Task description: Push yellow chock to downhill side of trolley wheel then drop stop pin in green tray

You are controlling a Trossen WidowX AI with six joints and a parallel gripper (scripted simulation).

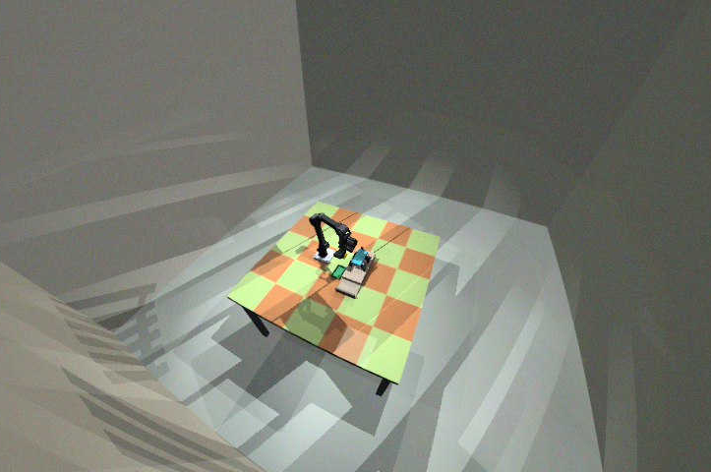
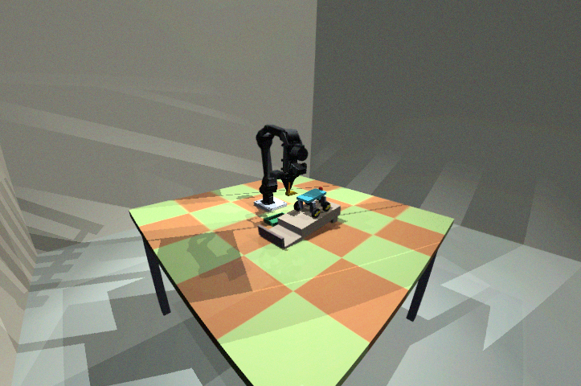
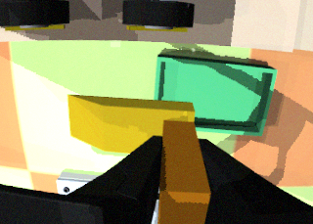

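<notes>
My gripper [image 2: 288,186] [image 3: 178,148] is shut on the orange handle of the yellow chock [image 2: 291,193] [image 3: 117,123]. It holds the chock in the air, between the arm's base and the ramp [image 1: 356,274] [image 2: 300,219] [image 3: 269,19]. The chock's black rubber base is hidden. The trolley [image 1: 360,256] [image 2: 311,195] has a blue deck and stands on the ramp's upper part, apart from the chock. Two of its wheels show at the top of the wrist view. The stop pin's red head [image 2: 320,187] shows behind the trolley's uphill end. The green tray [image 1: 338,271] [image 2: 272,219] [image 3: 220,92] is empty, beside the ramp.
The arm's white base plate [image 1: 323,258] [image 2: 270,204] stands near the tray, and its corner shows at the lower left of the wrist view. The ramp's low end has an upright end wall [image 2: 271,236]. The table [image 1: 317,327] [image 2: 295,318] is chequered green and orange.
</notes>
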